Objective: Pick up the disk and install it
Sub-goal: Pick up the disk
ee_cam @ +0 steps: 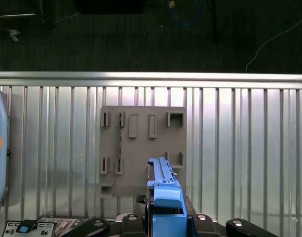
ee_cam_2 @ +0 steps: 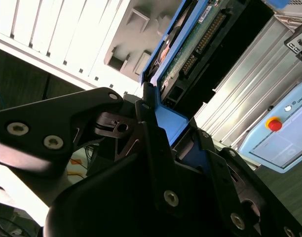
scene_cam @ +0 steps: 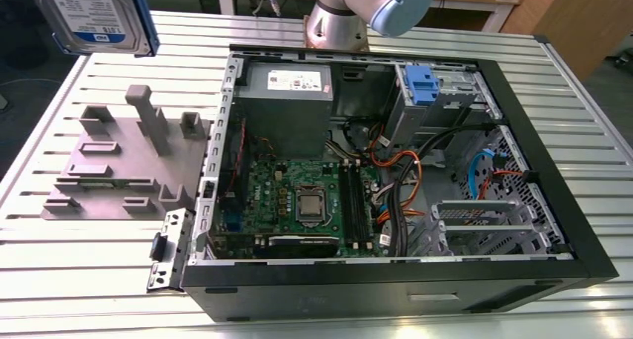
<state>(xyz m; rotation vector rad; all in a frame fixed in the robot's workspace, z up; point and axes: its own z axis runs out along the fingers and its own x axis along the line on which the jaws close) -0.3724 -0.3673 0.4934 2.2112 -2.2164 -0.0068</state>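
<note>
Item one: you are looking at the disk [scene_cam: 91, 14], which is hanging in the air over the far corner of the slatted metal counter [scene_cam: 99, 280] at the exterior view's left, its white-and-blue label facing the camera and a blue rail showing along one edge. Item two: the tool [ee_cam_2: 169, 123] is clamping that disk; in the second wrist view its black fingers [ee_cam_2: 147, 113] are pressing on either side of the blue rail, with the disk's green circuit board pointing away from the wrist. In the first wrist view the disk is showing edge-on, with its blue rail nearest the lens. Item three: a grey fixture plate [scene_cam: 109, 168] with raised blocks and slots is lying flat on the counter, under the lifted disk and just beside the case. Item four: an open black computer case [scene_cam: 396, 294] is lying on its side to the exterior view's right of the plate, exposing a grey power supply [scene_cam: 287, 94], a green motherboard [scene_cam: 296, 198], bundled orange, black and blue cables [scene_cam: 416, 168], and a small upright blue clip [scene_cam: 420, 83] at the metal drive bay. Item five: the arm [scene_cam: 346, 12] is rising behind the case. Item six: a pale pendant [ee_cam_2: 279, 138] with a red button is sitting off the counter's edge in the second wrist view.
</note>
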